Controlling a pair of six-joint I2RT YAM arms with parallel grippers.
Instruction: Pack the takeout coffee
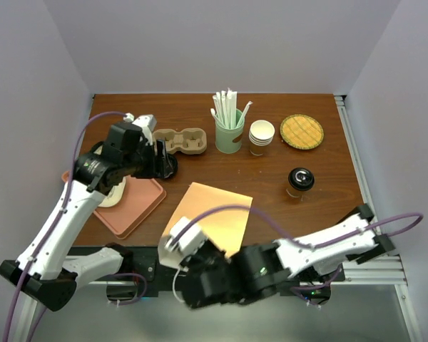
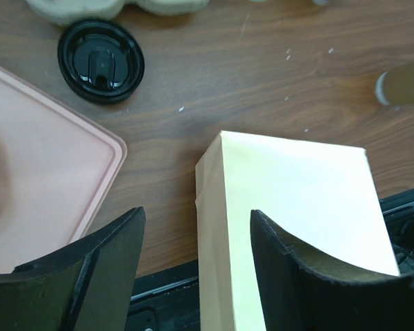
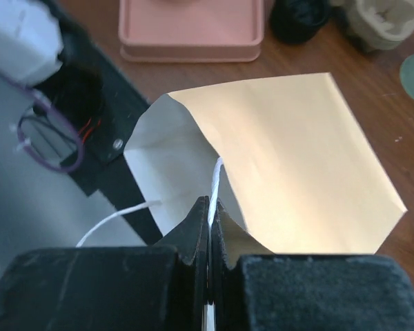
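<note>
The takeout coffee (image 1: 299,181), a small brown cup with a black lid, stands upright on the right of the table; its side shows at the edge of the left wrist view (image 2: 403,84). A tan paper bag (image 1: 215,216) is held up near the front edge. My right gripper (image 3: 210,207) is shut on the bag's white string handle (image 3: 216,178) at its open mouth. My left gripper (image 2: 196,238) hangs open above the table on the left, near the pink tray, holding nothing.
A loose black lid (image 2: 101,61) lies beside a pink tray (image 1: 132,206). At the back are a cardboard cup carrier (image 1: 180,140), a green holder of straws (image 1: 230,132), stacked white-topped cups (image 1: 261,137) and a woven yellow disc (image 1: 302,132).
</note>
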